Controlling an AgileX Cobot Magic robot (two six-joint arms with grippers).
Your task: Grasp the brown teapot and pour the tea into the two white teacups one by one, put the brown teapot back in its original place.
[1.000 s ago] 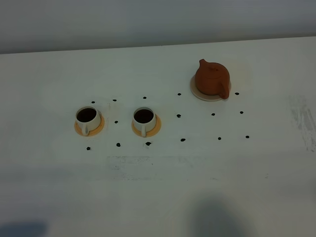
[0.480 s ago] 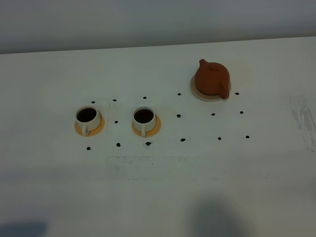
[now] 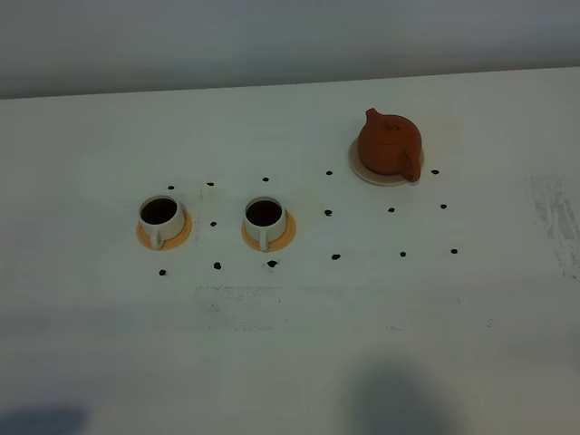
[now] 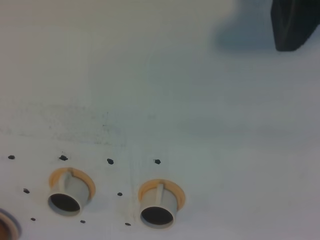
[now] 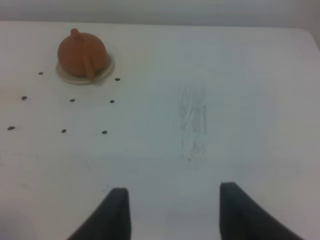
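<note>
The brown teapot (image 3: 388, 145) sits upright on its pale tan coaster (image 3: 362, 171) at the back right, lid on; the right wrist view shows the teapot (image 5: 81, 52) far off. Two white teacups (image 3: 155, 235) (image 3: 264, 236) stand on orange saucers at centre left, each holding dark tea (image 3: 159, 211) (image 3: 265, 212). The left wrist view shows both teacups (image 4: 67, 190) (image 4: 159, 206). My right gripper (image 5: 175, 215) is open and empty over bare table, far from the teapot. Only one dark finger (image 4: 295, 22) of my left gripper shows. Neither gripper appears in the exterior view.
Small black dots (image 3: 329, 213) are scattered on the white table (image 3: 290, 362) around the cups and teapot. A scuffed grey patch (image 3: 555, 217) marks the right side. The table's back edge runs behind the teapot.
</note>
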